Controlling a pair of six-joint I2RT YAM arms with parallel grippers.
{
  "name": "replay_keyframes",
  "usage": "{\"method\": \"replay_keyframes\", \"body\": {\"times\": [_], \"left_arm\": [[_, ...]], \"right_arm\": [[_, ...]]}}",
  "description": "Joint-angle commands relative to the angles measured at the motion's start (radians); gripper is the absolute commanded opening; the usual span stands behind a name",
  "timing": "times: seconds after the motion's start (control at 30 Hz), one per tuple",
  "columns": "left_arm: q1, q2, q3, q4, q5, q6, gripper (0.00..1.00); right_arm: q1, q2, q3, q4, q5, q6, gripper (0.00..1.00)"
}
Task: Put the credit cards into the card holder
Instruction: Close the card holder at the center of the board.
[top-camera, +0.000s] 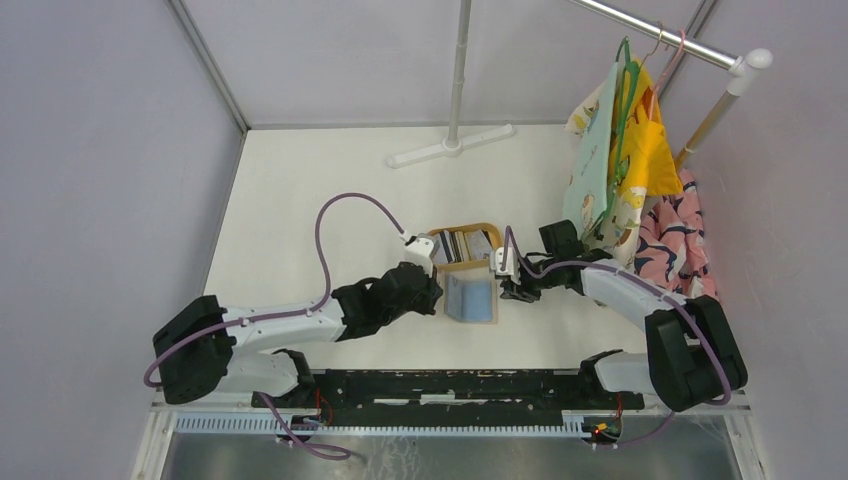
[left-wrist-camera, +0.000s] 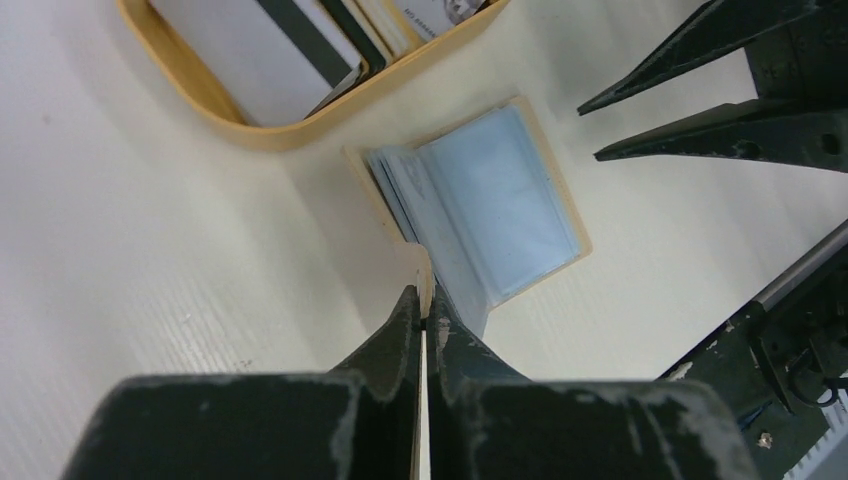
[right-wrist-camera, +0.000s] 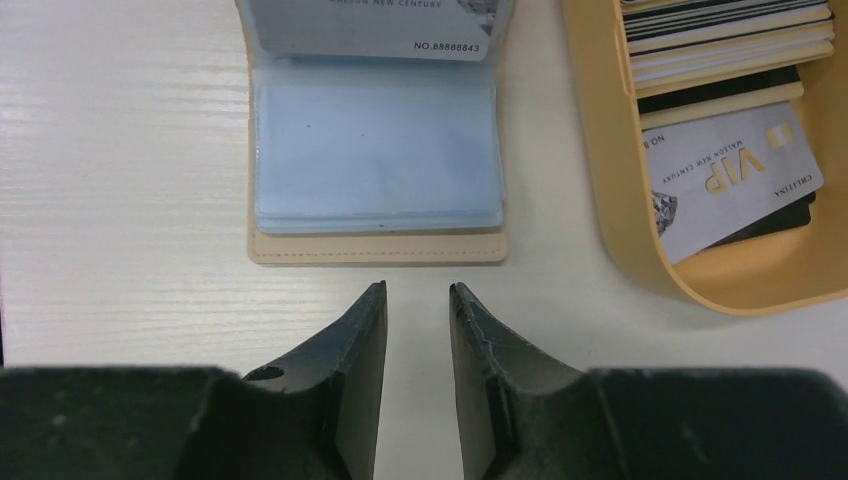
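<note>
**Desk:** Where's the holder?

**Me:** The small beige folding card holder (right-wrist-camera: 375, 150), with pale blue plastic sleeves, lies open. It is upper middle in my right wrist view and dead centre in the overhead. A grey card (right-wrist-camera: 380, 25) shows in the sleeve at the top edge of the frame.

**Desk:** And the rest?

**Me:** Thin plastic credit cards (right-wrist-camera: 735, 170), black, white and grey, overlap in a tan oval wooden tray (right-wrist-camera: 600, 150) just beside the holder, at frame right.

**Desk:** Grippers?

**Me:** The left gripper (left-wrist-camera: 422, 315) is pressed together on the holder's beige cover edge. The right gripper (right-wrist-camera: 418, 300) is narrowly parted and empty, just short of the holder's lower edge, over the white table (right-wrist-camera: 120, 150).

**Desk:** Handling?

**Me:** I'd judge the cards light, stiff and slick, so I'd pinch a free short edge. The sleeves look soft and the mouth may collapse, so I'd slide the card in flat.
</note>
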Motion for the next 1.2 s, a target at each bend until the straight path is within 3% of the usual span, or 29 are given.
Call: {"method": "replay_keyframes", "body": {"times": [0.0, 0.23, 0.63, 1.07, 1.17], "left_arm": [[-0.011, 0.068, 0.106, 0.072, 0.061, 0.073, 0.02], [-0.055, 0.225, 0.206, 0.143, 0.128, 0.084, 0.02], [-0.077, 0.389, 0.246, 0.285, 0.202, 0.04, 0.02], [-0.078, 0.548, 0.288, 0.379, 0.237, 0.001, 0.02], [-0.079, 0.566, 0.272, 0.413, 0.234, -0.009, 0.12]], "right_arm": [[0.003, 0.033, 0.036, -0.003, 0.049, 0.035, 0.34], [0.003, 0.177, 0.103, -0.067, 0.038, 0.091, 0.26], [-0.013, 0.271, 0.135, -0.063, -0.044, 0.198, 0.25], [-0.055, 0.248, 0.139, -0.028, 0.004, 0.273, 0.26], [-0.068, 0.208, 0.145, -0.015, 0.036, 0.295, 0.26]]}}
